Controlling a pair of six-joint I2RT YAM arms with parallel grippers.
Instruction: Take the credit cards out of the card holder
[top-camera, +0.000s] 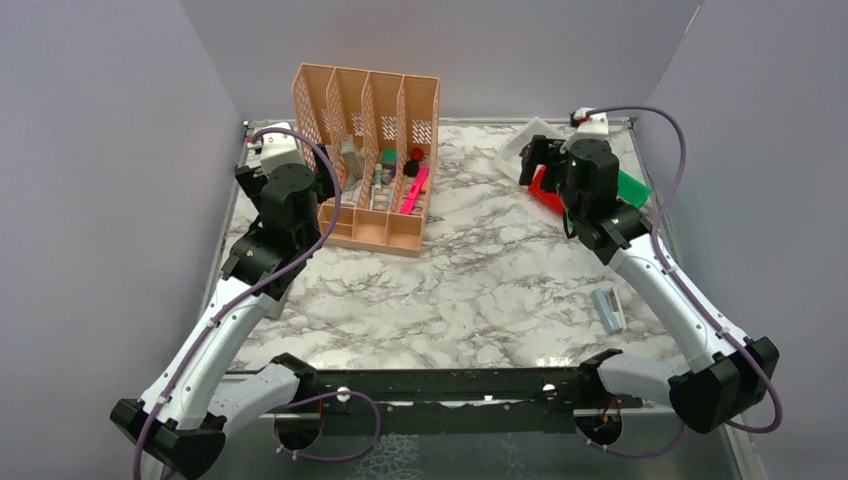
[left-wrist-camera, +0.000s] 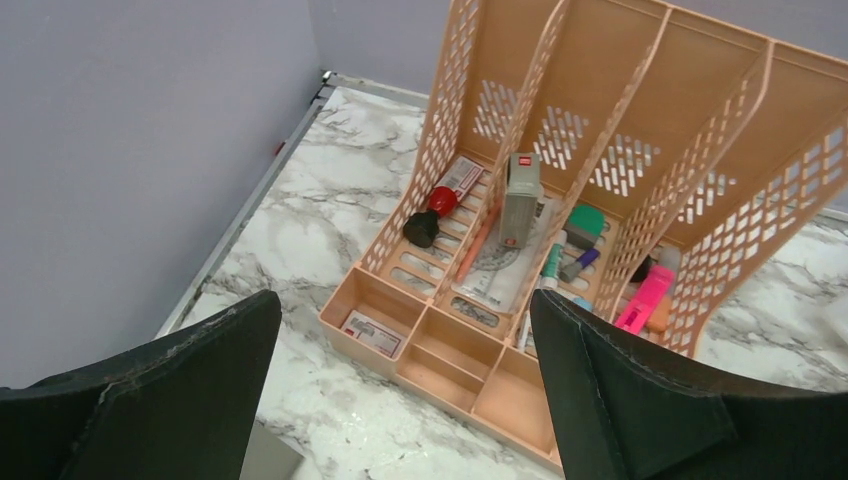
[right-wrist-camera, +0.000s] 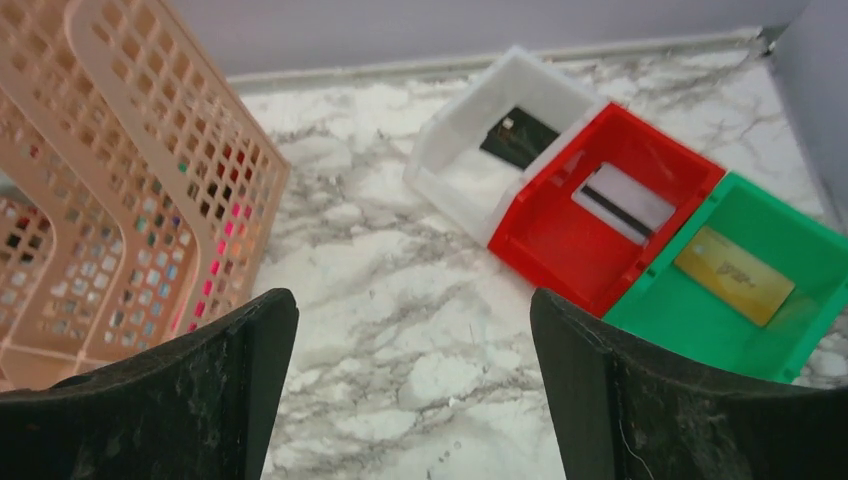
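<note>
Silver card (right-wrist-camera: 627, 200): in red bin (right-wrist-camera: 560, 245). Black card (right-wrist-camera: 517, 138): white bin (right-wrist-camera: 450, 160), touching its left. Gold card (right-wrist-camera: 733, 274): green bin (right-wrist-camera: 700, 330), touching its right. Holder (top-camera: 608, 309), probably shut: tabletop (top-camera: 480, 290), well apart from it. Left pincer (left-wrist-camera: 405, 310), right pincer (right-wrist-camera: 415, 300): apart, empty.

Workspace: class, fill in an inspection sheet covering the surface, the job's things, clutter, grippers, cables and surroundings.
Surface: marbled white tabletop with grey veins.
Job's things: black card in white bin; silvery striped card in red bin; gold card in green bin; card holder flat on the table beside the right arm, apart from the bins.
Clutter: peach desk organiser holding stationery.
Grippers: left gripper and right gripper, fingers open, holding nothing.
Cables: a purple cable loops along each arm.
Surroundings: plain lilac walls.
</note>
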